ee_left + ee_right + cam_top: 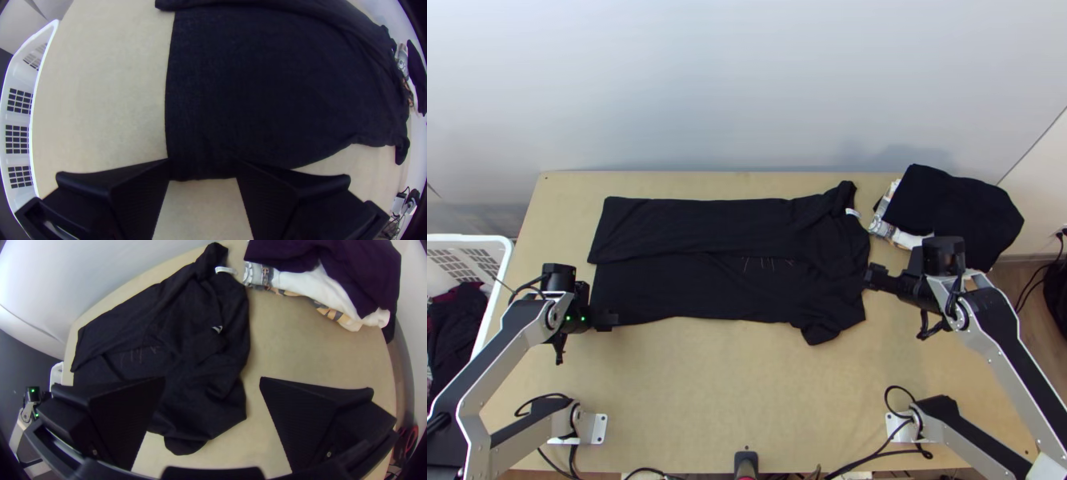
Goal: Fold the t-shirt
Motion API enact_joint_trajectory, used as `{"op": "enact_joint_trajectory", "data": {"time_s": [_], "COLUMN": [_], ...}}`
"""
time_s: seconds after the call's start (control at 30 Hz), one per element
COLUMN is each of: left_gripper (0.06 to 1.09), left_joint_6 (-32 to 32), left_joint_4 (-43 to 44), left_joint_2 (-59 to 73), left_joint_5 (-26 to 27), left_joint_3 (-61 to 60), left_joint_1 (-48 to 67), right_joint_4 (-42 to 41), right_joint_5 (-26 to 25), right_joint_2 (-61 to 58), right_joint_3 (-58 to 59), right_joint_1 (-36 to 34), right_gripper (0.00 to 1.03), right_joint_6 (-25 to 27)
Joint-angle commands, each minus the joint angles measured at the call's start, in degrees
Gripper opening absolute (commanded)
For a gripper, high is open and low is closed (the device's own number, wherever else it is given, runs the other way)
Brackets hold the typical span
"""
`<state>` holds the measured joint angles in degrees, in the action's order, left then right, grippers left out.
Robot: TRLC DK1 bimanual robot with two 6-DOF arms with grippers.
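The black fabric t-shirt (675, 284) lies lengthwise left to right on the light wooden surface (699, 384), far side folded inward. The left arm (527, 320) has its jaws open at the near hem corner; the right arm (991, 344), jaws also open, is just beside the right end, likely for folding the near side in. The white label (853, 213) is unreadable.

There are two grippers (877, 277), one t-shirt (707, 290), one basket (505, 264) and one clothes pile (951, 210).
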<state>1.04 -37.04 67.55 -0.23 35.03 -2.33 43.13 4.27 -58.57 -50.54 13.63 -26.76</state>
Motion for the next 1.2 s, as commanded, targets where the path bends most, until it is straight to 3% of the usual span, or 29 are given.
{"op": "enact_joint_trajectory", "data": {"time_s": [0.0,0.27,0.87,1.03,1.17], "left_gripper": [0.65,0.10,0.10,0.10,0.10], "left_joint_6": [0.0,-0.9,0.2,0.2,0.2], "left_joint_4": [2.2,7.3,6.8,6.4,6.2], "left_joint_2": [2.7,2.6,0.3,0.1,0.1], "left_joint_5": [-0.2,-0.1,-0.5,-0.5,-0.5], "left_joint_3": [-0.9,-1.7,1.1,2.0,1.9], "left_joint_1": [0.1,0.2,-0.6,-0.7,-0.7], "right_joint_4": [4.9,7.1,1.5,-5.8,-7.8], "right_joint_5": [6.4,12.0,12.3,12.3,11.6], "right_joint_2": [1.1,0.9,-12.7,-16.4,-18.6], "right_joint_3": [1.0,3.3,6.5,8.8,8.4], "right_joint_1": [2.9,6.9,20.3,22.7,22.7], "right_gripper": [0.98,0.98,0.98,0.97,0.89], "right_joint_6": [0.0,-0.7,-1.8,-2.2,-2.2]}}
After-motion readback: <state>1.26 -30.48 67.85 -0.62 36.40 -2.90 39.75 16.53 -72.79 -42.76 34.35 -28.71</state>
